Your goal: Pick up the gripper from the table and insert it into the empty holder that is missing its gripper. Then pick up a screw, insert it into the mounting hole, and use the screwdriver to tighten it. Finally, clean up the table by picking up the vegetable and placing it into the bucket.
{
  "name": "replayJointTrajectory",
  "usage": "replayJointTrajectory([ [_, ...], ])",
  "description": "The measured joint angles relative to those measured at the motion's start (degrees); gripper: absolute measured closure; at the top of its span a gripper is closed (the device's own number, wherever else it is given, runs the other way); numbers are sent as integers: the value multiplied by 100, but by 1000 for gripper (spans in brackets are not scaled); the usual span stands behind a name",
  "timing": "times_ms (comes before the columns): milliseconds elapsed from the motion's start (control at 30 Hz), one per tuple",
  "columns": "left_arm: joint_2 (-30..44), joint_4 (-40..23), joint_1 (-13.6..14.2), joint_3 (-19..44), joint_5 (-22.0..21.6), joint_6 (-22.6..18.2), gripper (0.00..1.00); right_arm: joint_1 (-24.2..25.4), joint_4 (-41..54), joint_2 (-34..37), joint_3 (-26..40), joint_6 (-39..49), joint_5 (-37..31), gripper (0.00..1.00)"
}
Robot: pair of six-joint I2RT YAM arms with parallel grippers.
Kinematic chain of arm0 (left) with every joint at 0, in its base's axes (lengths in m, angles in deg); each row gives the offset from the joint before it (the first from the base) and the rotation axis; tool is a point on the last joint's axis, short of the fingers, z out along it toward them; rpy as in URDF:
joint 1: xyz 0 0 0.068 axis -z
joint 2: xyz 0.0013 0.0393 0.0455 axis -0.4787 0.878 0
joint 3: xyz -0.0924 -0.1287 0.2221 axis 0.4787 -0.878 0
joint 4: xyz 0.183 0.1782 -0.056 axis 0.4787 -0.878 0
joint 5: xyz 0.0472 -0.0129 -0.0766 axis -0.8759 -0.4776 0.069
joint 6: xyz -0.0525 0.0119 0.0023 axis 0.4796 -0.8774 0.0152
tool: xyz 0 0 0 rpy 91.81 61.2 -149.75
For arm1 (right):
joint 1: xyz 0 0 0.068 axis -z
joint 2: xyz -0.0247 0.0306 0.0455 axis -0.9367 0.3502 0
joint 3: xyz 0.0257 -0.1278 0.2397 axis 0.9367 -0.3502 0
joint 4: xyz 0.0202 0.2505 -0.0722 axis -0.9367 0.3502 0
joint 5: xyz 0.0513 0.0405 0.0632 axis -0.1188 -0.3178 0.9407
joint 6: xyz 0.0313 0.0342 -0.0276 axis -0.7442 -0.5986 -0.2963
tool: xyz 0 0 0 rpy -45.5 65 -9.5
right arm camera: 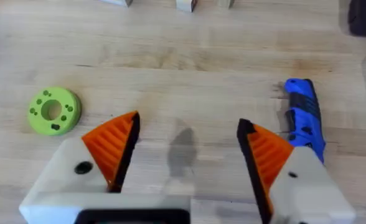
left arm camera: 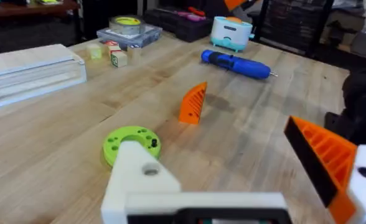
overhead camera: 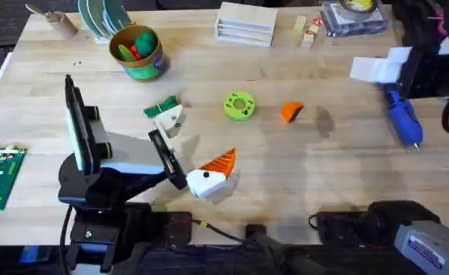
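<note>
**Both arms idle, orange wedge untouched**

Left gripper (overhead camera: pixel 209 174) hovered low over the surface (overhead camera: pixel 324 164), fingers spread, holding nothing. Right gripper (right arm camera: pixel 186 152) was likewise spread and empty. Loose orange gripper (overhead camera: pixel 291 111) lay beside the lime-green disc (overhead camera: pixel 239 105), nothing obstructing. Holder (overhead camera: pixel 171 122) hovered near the vegetable (overhead camera: pixel 162 106). Screwdriver (overhead camera: pixel 402 118) lay well apart; bucket (overhead camera: pixel 138 52) held toys.

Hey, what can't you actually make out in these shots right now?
- holder, overhead view: its mounting hole is too small to see, and whether the vegetable touches it is unclear.
- screwdriver, right wrist view: one end is hidden behind a finger of the open right claw.
- bucket, overhead view: red and green shapes inside are too small to identify.
</note>
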Motion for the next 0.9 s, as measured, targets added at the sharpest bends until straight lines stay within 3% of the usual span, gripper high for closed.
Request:
replayJointTrajectory([
  [233, -1, 0, 0, 0, 93, 42, 9, 0, -99, 11, 0, -1, 13, 9],
  [367, -1, 0, 0, 0, 95, 44, 8, -151, -211, 247, 0, -3, 358, 9],
  [467, -2, 0, 0, 0, 98, 44, 8, -594, -68, 549, 0, -5, 510, 9],
  [700, -1, 0, 0, 0, 132, 44, 8, -2237, 117, 1048, 0, -21, 190, 7],
  [900, 0, 0, 0, 0, 157, 45, 8, -2570, 148, 1505, 0, -22, -142, 7],
])
